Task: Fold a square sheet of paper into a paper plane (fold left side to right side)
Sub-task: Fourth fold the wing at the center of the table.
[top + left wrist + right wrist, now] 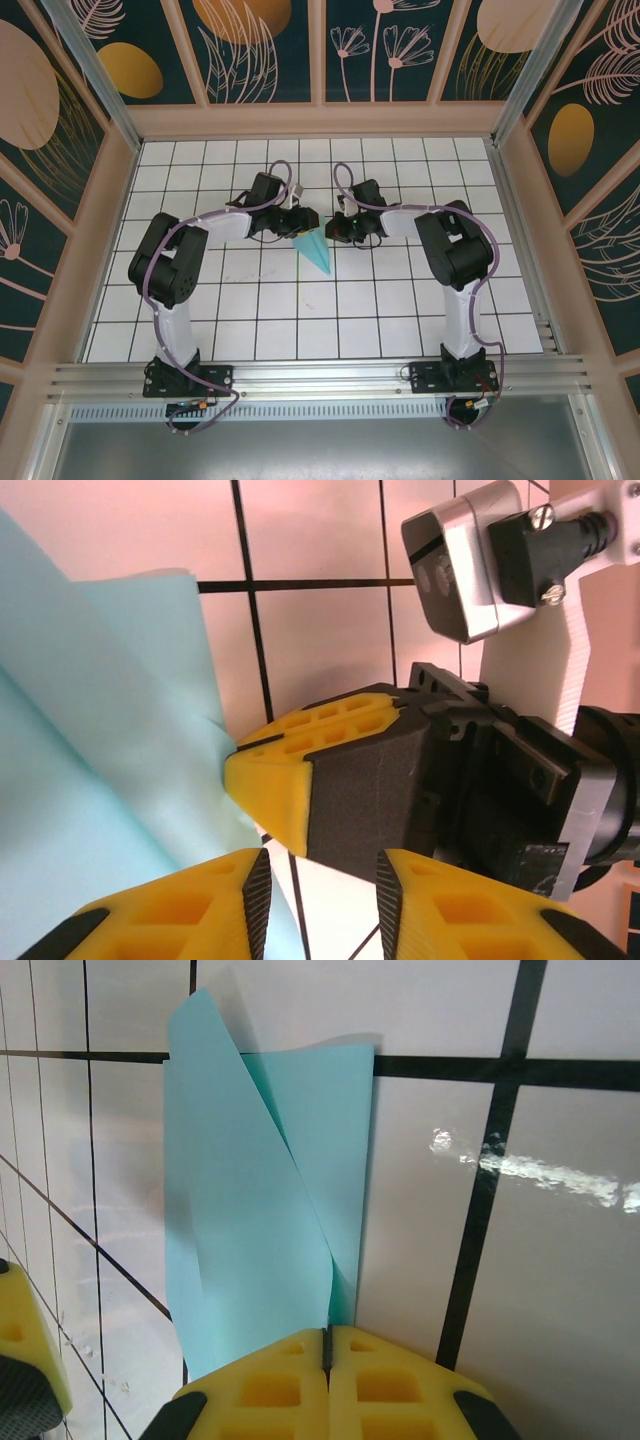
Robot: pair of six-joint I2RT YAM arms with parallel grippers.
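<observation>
From above, the turquoise paper (314, 250) lies on the white gridded desk (400, 320) between the two arms. It is a narrow wedge with its point aimed toward the near edge and slightly right. The left gripper (297, 222) and the right gripper (337, 228) crowd its far, wide end from either side. That fits a fold that carries the left side over onto the right.

In the left wrist view the paper (90, 740) covers the left half, one layer overlapping another. The left gripper (320, 885) has its yellow fingers parted, with bare desk showing in the gap and nothing between them. The paper runs beneath its left-hand finger, but whether that finger presses the paper down is hard to tell from this angle. The left arm is probably the one at work while the other arm serves as an anchor. The right gripper (250, 780) comes in from the right, its closed tip touching the paper's edge.

In the right wrist view the right gripper (326, 1340) has its pads pressed together, with a thin seam between them. The near corner of the paper (250, 1230) runs into that seam, so it appears pinched. One flap stands tilted off the desk above the flat layer. The pinch is probably there to hold the paper in place while the left arm works.
</observation>
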